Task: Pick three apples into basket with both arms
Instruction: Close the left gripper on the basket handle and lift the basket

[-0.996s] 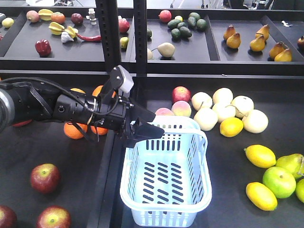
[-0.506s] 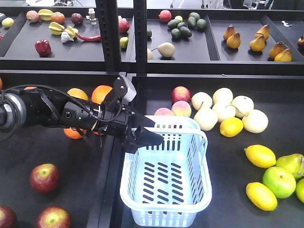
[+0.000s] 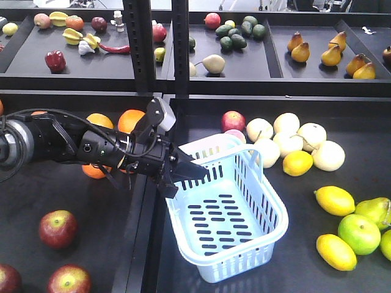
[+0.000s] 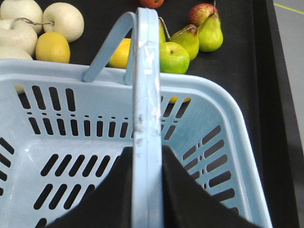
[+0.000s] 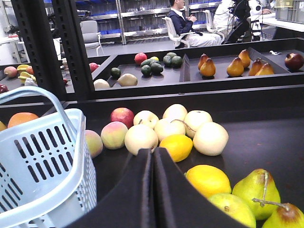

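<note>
The left gripper [image 3: 183,173] fingers pinch the tilted, empty basket [image 3: 273,201] by its thin handle [image 4: 145,95], which may slip free and drop it; the right gripper [image 5: 153,152] fingers are pressed together.

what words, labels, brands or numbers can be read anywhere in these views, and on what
None: no text can be read in any view.
The basket and its handle bear no label or brand.
The apples and the other fruit show no stickers.
The blue shelf bins far back in the right wrist view are too blurred to read.
</note>
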